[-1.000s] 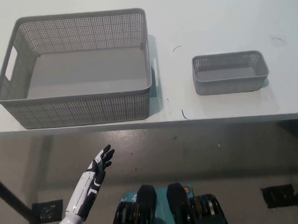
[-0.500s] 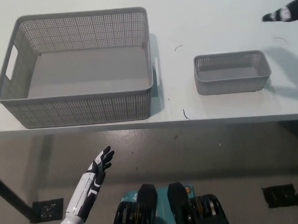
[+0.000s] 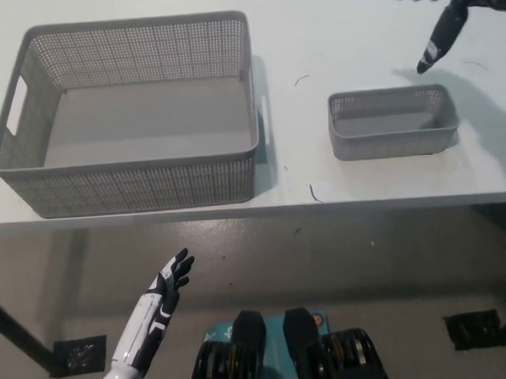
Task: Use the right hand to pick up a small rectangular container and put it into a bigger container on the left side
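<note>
Overhead, one small container (image 3: 394, 123), one big container (image 3: 130, 119), right hand (image 3: 443, 1) open.

A pale, almost white tabletop (image 3: 347, 32) fills the upper half of the view, its front edge running straight across. A few thin dark marks show on its surface. Below the edge lies a grey-brown floor (image 3: 392, 259), dull and lightly speckled. A dark table leg (image 3: 19, 338) slants down at the lower left, ending at a black foot plate (image 3: 79, 356); another black plate (image 3: 477, 330) sits at the lower right. The light is soft and even.
</note>
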Tool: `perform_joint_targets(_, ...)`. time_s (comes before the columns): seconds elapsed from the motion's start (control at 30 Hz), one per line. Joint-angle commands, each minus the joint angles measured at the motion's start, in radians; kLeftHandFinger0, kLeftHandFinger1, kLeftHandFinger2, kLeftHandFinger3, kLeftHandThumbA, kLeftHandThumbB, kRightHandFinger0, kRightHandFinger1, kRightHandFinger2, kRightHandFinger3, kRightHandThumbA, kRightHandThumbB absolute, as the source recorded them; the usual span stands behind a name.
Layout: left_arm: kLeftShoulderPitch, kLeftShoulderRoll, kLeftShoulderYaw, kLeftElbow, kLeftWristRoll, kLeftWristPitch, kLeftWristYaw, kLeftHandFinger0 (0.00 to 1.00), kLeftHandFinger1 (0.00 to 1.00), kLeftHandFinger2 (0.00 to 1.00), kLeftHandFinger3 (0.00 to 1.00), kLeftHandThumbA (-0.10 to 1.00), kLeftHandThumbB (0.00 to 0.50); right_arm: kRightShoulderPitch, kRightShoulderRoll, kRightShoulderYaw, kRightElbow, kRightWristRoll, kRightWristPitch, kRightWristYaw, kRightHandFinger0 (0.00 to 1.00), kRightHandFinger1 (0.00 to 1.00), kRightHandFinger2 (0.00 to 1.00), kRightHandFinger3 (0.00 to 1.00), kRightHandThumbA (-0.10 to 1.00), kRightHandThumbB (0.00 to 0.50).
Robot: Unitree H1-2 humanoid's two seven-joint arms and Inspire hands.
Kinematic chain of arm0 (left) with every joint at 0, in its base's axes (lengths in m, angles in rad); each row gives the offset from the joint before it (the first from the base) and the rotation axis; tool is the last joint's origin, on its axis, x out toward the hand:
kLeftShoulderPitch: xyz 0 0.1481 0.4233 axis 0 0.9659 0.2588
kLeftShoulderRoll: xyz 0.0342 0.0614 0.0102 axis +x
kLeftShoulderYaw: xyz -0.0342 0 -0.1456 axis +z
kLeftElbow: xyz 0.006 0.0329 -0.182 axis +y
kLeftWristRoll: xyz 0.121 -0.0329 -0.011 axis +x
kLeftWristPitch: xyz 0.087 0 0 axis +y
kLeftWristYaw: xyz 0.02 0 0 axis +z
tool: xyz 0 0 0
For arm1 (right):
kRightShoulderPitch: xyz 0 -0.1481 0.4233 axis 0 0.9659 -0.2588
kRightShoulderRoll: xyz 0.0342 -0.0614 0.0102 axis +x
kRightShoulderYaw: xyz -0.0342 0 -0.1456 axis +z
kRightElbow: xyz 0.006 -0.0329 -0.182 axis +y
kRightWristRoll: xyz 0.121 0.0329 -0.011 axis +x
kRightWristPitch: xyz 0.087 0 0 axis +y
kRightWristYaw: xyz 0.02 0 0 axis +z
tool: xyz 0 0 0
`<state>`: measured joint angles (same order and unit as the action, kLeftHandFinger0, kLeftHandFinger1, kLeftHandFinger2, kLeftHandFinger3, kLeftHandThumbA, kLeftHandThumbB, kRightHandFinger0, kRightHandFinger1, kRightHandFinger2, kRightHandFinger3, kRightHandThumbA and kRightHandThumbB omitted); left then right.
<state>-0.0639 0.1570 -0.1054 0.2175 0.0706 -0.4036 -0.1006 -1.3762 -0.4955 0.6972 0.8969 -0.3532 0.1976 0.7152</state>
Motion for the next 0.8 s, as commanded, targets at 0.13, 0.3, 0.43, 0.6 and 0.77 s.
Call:
perform_joint_targets(0.13, 0.013, 0.020, 0.006, -0.030, 0.025, -0.045, 0.000, 1.00, 1.00, 1.00, 1.00, 1.00, 0.351, -0.242, 0.155, 0.111, 0.292, -0.136, -0.137, 0.117, 1.00, 1.00, 1.00, 1.00, 1.00, 0.380)
perform_joint_targets(0.3, 0.021, 0.019, 0.007, -0.039, 0.040, -0.040, 0.004, 1.00, 1.00, 1.00, 1.00, 1.00, 0.343, -0.253, 0.233, 0.097, 0.435, -0.135, -0.095, 0.096, 1.00, 1.00, 1.00, 1.00, 1.00, 0.420)
perform_joint_targets(0.43, 0.022, 0.019, 0.008, -0.043, 0.035, -0.036, 0.000, 1.00, 1.00, 1.00, 1.00, 1.00, 0.334, -0.235, 0.267, 0.105, 0.477, -0.169, -0.126, 0.031, 1.00, 1.00, 1.00, 1.00, 1.00, 0.417)
perform_joint_targets(0.6, 0.019, 0.017, 0.010, -0.042, 0.032, -0.038, 0.001, 1.00, 1.00, 1.00, 1.00, 1.00, 0.336, -0.207, 0.293, 0.111, 0.513, -0.200, -0.129, -0.006, 1.00, 1.00, 1.00, 1.00, 1.00, 0.414)
perform_joint_targets(0.77, 0.017, 0.014, 0.009, -0.043, 0.035, -0.041, 0.002, 1.00, 1.00, 1.00, 1.00, 1.00, 0.340, -0.173, 0.303, 0.121, 0.534, -0.229, -0.129, -0.040, 1.00, 1.00, 1.00, 1.00, 1.00, 0.392)
